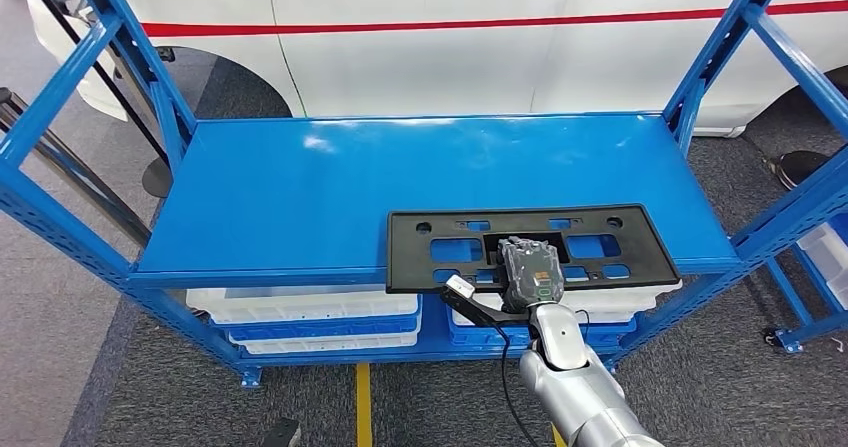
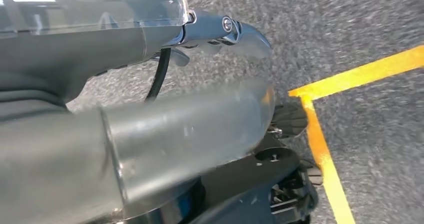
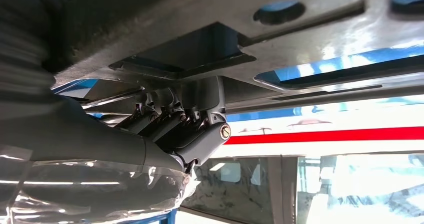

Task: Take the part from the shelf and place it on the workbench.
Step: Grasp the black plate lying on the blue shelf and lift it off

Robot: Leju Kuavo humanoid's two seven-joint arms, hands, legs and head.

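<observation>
One flat black rectangular plastic plate (image 1: 530,248) on the blue metal shelf (image 1: 300,197), near-right edge, long axis left-right. Right hand (image 1: 528,275) on its middle; grasp cannot tell.

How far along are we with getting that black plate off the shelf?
Done: the right hand has reached the black plate at the front edge of the blue shelf. In hand: its fingers look closed on the plate, which lies on the shelf. Left: lifting it and placing it on the workbench.
</observation>
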